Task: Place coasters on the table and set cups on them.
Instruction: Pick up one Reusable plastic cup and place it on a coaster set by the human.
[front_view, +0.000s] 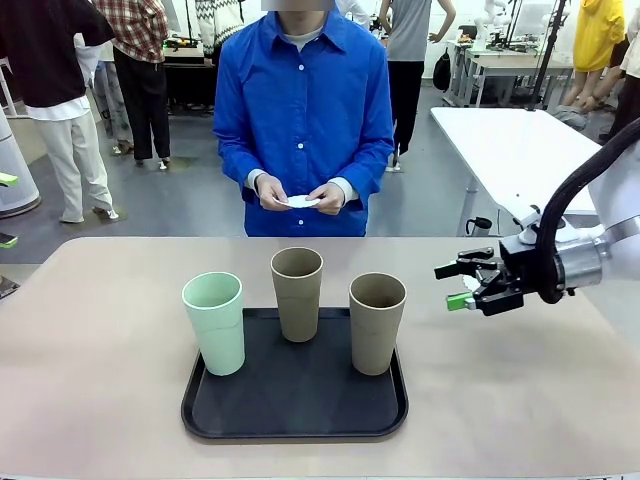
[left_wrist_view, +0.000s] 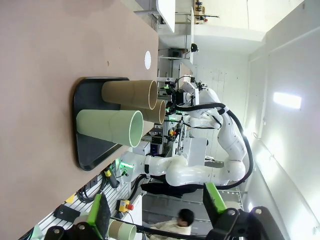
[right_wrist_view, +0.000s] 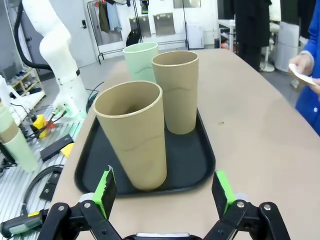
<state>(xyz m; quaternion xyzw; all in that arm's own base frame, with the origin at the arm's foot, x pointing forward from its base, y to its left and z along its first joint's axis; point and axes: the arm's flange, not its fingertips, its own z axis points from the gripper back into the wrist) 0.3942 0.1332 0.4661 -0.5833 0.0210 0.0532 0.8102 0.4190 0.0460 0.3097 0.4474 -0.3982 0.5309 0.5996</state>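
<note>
Three cups stand upright on a black tray: a mint green cup at the left and two taupe cups. Across the table, a person in a blue shirt holds the white coasters in both hands. My right gripper hovers open to the right of the tray. In the right wrist view, the right gripper faces the nearest taupe cup, with nothing between its green pads. My left gripper is open and empty, well back from the mint cup.
A white table stands behind at the right, and other people stand farther back. Bare tabletop lies on both sides of the tray. A small white round patch shows on the tabletop; I cannot tell what it is.
</note>
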